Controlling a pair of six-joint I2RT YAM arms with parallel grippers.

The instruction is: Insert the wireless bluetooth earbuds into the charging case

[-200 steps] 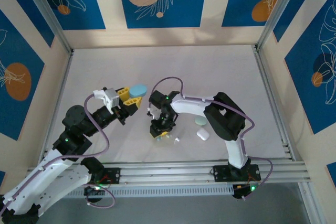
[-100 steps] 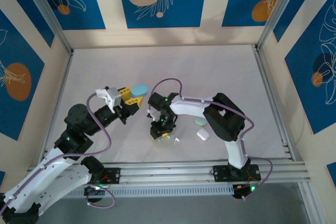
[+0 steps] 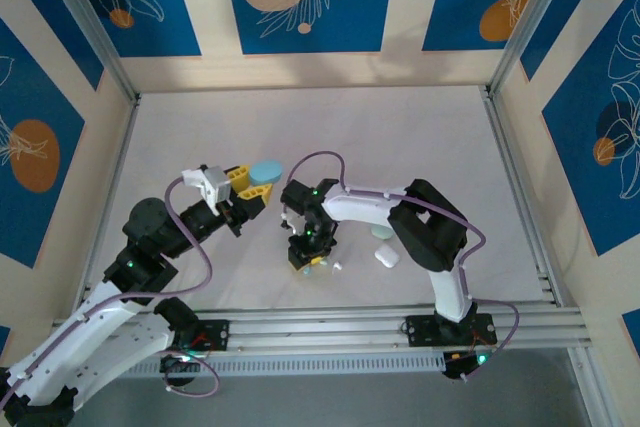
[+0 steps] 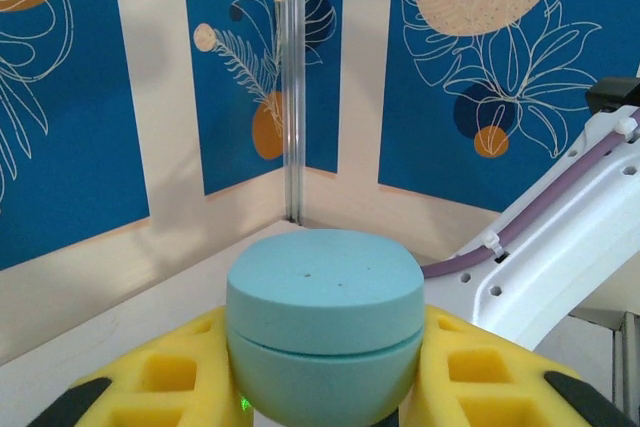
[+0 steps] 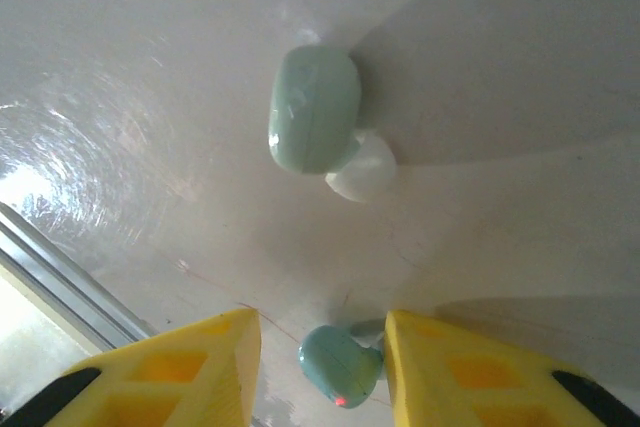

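My left jaws are closed on the blue case [image 4: 322, 317], with one yellow jaw on each side of it. The case looks shut, and a thin line runs round its middle. Its bottom is cut off by the lower edge of my left wrist view. A small green glow shows just under it. From above, I hold the case a little left of the middle of the counter [image 3: 400, 137].

My right jaws point down at the counter, close to its near edge and about halfway along. They stand a little way apart. The green earbud with the red dot [image 5: 340, 365] sits between them. It is right beside one jaw, and there is a gap to the other jaw, so they do not squeeze it. I cannot tell if it touches the jaw beside it. From above, this earbud shows as a small bit between the tips of my right jaws.

The green earbud with the white tip [image 5: 312, 107] lies flat on the counter, a bit further out and apart from my jaws.

By the near edge, just right of my right jaws, lies a tiny white bit [image 3: 338, 266]. It is too small for me to tell what it is. The white case [image 3: 386, 257] lies near it. The green case [image 3: 380, 232] lies just behind the white one, partly hidden under my right arm.
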